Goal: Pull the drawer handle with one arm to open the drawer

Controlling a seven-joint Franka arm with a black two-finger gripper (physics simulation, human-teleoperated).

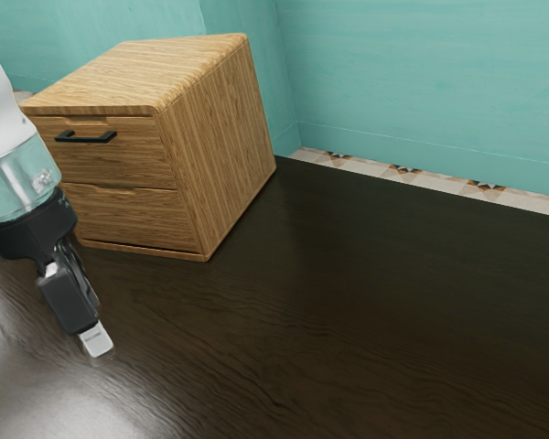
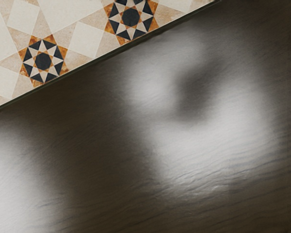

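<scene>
One arm comes in at the exterior view's left, and its black gripper hangs low, tip just above the dark tabletop. Cannot tell from this angle whether the gripper is open or closed. The wrist view looks down on the glossy wood with pale glare patches. It also catches the tabletop edge running diagonally, with star-patterned floor tiles beyond it. The exterior view gives the furniture and room instead. Behind the gripper and well apart from it, a wooden cabinet sits on the tabletop with two drawer fronts stacked. The top drawer sits flush with the cabinet face. Its black handle is a slim bar near the drawer's upper edge, long axis horizontal along the front, facing the exterior view's lower left. The lower drawer is below it. Bare tabletop lies between gripper and cabinet front, with a wide bare stretch toward the exterior view's right. Farthest back is a tile strip, then the teal wall.
</scene>
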